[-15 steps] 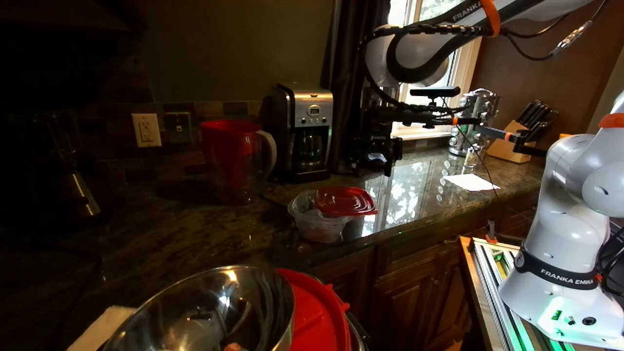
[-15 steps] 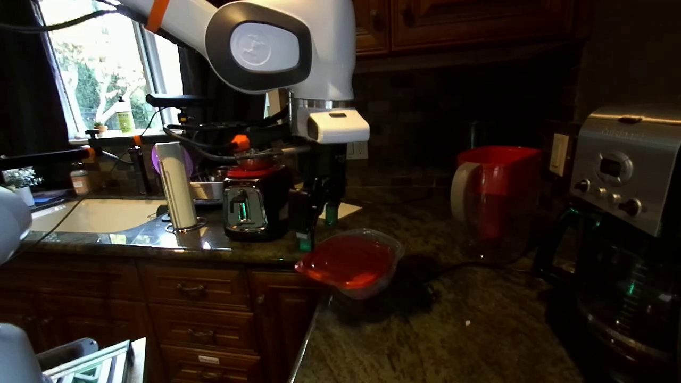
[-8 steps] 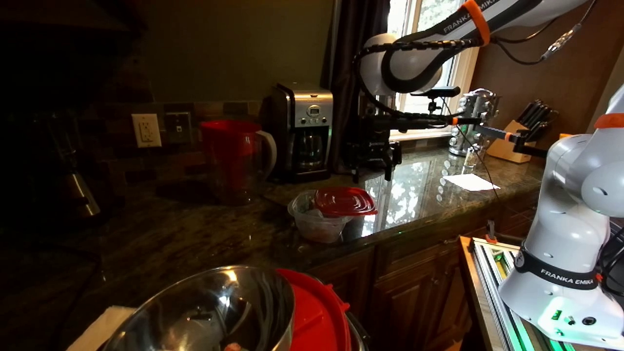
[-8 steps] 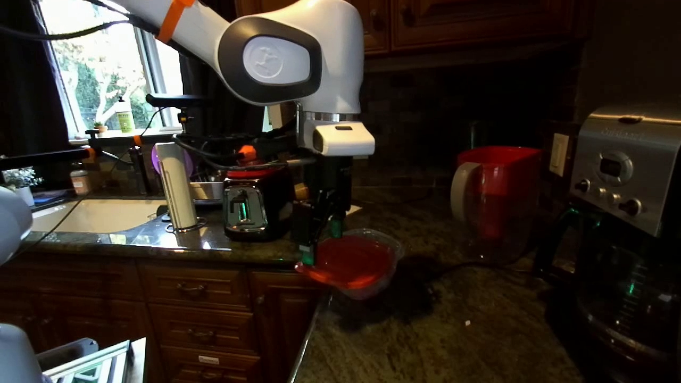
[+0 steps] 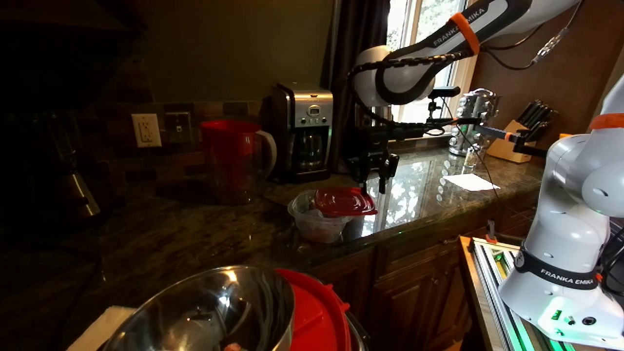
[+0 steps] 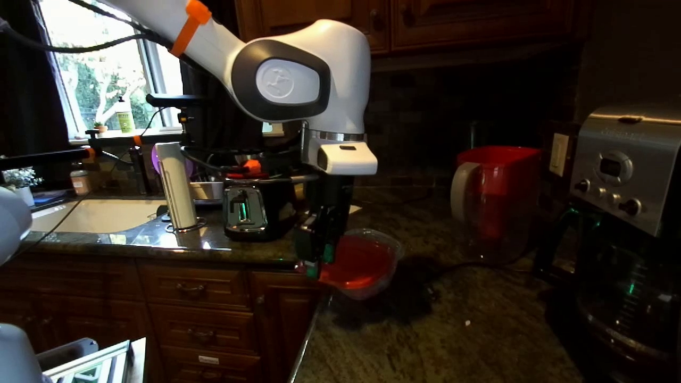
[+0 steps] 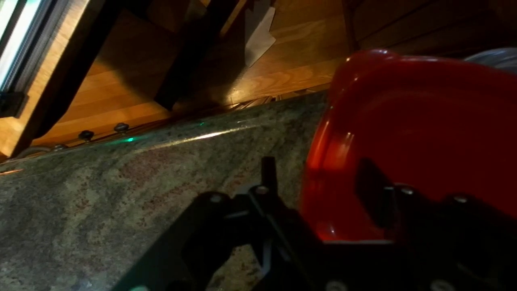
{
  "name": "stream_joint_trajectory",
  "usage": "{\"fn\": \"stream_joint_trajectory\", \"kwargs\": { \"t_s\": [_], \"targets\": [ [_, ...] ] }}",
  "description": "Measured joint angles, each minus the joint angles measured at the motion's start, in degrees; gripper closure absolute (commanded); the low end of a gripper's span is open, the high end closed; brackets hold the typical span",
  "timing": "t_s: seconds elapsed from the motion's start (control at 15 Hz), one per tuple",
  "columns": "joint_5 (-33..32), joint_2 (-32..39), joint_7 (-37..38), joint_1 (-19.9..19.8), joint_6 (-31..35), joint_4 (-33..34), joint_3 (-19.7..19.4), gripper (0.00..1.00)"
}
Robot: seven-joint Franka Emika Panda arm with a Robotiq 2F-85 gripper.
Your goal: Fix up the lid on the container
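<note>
The clear container (image 5: 319, 229) stands on the counter. The red lid (image 5: 343, 201) lies off-centre on it, overhanging one side and leaving part of the opening uncovered. In an exterior view the lid (image 6: 364, 260) covers most of the container (image 6: 396, 247). My gripper (image 5: 373, 187) points down at the overhanging side; it also shows in an exterior view (image 6: 320, 261). In the wrist view the gripper (image 7: 321, 184) is partly open, with the edge of the lid (image 7: 424, 133) between its fingers. One finger stands outside the edge, one over the lid. Contact cannot be told.
A red-topped pitcher (image 5: 231, 156) and a coffee maker (image 5: 307, 131) stand behind the container. A steel bowl (image 5: 209, 312) and a red tray (image 5: 317, 312) are in the foreground. A toaster (image 6: 247, 210) stands beyond the gripper. The counter edge (image 7: 210, 135) runs close by.
The arm has come down, bringing the gripper from above the lid to its overhanging side. The fingers stand closer together than before. The lid and container have not visibly moved.
</note>
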Motion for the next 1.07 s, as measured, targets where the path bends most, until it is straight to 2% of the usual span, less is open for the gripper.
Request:
{"fn": "stream_joint_trajectory", "kwargs": {
  "t_s": [0.07, 0.13, 0.27, 0.33, 0.4, 0.47, 0.6, 0.73, 0.8, 0.87, 0.93, 1.07],
  "targets": [
    [0.0, 0.3, 0.1, 0.0, 0.2, 0.0, 0.0, 0.62],
    [0.0, 0.5, 0.3, 0.0, 0.5, 0.0, 0.0, 0.58],
    [0.0, 1.2, 0.8, 0.0, 1.7, -0.1, 0.0, 0.70],
    [0.0, 1.5, 1.0, 0.0, 2.5, -0.1, 0.0, 0.73],
    [0.0, 1.9, 1.0, 0.0, 3.1, -0.1, -0.1, 0.81],
    [0.0, 2.1, 1.1, 0.0, 3.7, -0.1, -0.1, 0.82],
    [0.0, 2.4, 1.2, 0.0, 4.6, -0.2, -0.2, 0.73],
    [0.1, 2.6, 1.2, 0.0, 5.0, -0.3, -0.5, 0.72],
    [0.1, 2.7, 1.2, 0.0, 5.1, -0.5, -0.7, 0.80],
    [0.2, 2.7, 1.2, 0.0, 5.2, -0.6, -0.9, 0.93],
    [0.3, 2.7, 1.2, 0.0, 5.3, -0.7, -1.1, 0.99],
    [0.5, 2.7, 1.2, 0.0, 6.1, -1.1, -1.4, 1.00]
  ]
}}
